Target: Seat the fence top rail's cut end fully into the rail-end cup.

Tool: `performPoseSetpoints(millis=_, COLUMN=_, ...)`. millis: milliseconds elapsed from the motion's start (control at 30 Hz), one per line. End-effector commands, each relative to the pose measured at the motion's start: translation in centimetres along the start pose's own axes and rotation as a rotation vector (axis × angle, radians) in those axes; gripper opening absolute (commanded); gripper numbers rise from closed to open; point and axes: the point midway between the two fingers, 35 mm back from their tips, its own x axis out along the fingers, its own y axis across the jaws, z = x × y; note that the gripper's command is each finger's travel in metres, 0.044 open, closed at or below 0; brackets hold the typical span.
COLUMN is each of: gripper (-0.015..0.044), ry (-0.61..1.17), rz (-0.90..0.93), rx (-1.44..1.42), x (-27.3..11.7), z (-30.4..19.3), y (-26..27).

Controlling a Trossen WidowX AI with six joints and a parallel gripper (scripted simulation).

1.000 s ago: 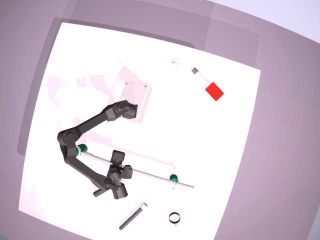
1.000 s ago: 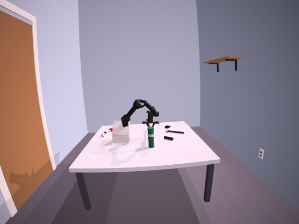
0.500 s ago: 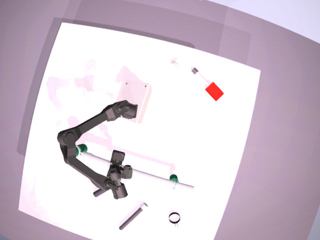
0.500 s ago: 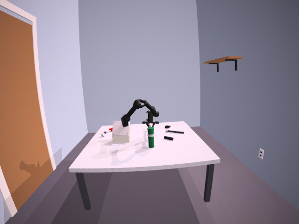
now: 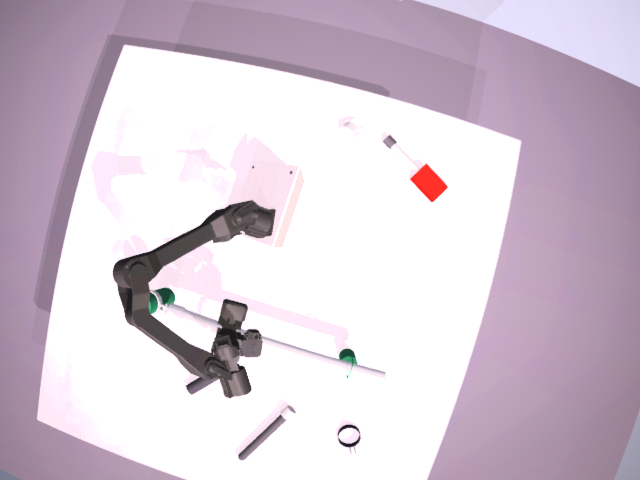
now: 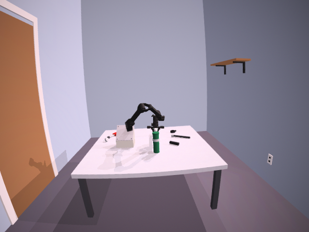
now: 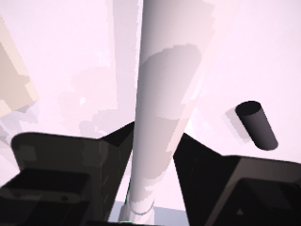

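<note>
The pale rail [image 5: 302, 351] [image 7: 165, 85] runs level through the loop cap on the small green post [image 5: 347, 354], its far end sticking out beyond. My gripper [image 5: 231, 331] [image 7: 153, 127] is shut on the rail, nearer the big post, pointing down from above. The big green post [image 5: 165, 296] [image 6: 156, 147] stands upright, with the pale brace band [image 6: 156, 140] around it below the cap. In the wrist view the rail's near end meets the pale rail-end cup [image 7: 145, 217] at the bottom edge; how deep it sits cannot be told.
The arm's base stands on a pale box [image 5: 268, 180] [image 6: 125, 143] [image 7: 14, 80]. A dark cylinder [image 5: 199, 384] [image 6: 174, 143] [image 7: 259, 127], a dark-handled tool [image 5: 262, 435] [image 6: 181, 136] and a black ring [image 5: 348, 445] lie beyond the rail. A red block [image 5: 429, 182] lies at the far side.
</note>
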Motion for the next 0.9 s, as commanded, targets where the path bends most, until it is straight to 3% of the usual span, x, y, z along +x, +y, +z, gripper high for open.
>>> performPoseSetpoints(millis=0, gripper=0.0000, ry=0.006, rz=-0.008, rx=0.002, x=-0.2, z=-0.6, y=-0.2)
performPoseSetpoints(millis=867, gripper=0.0000, ry=0.007, rz=-0.008, rx=0.002, x=0.1, z=-2.2, y=-0.3)
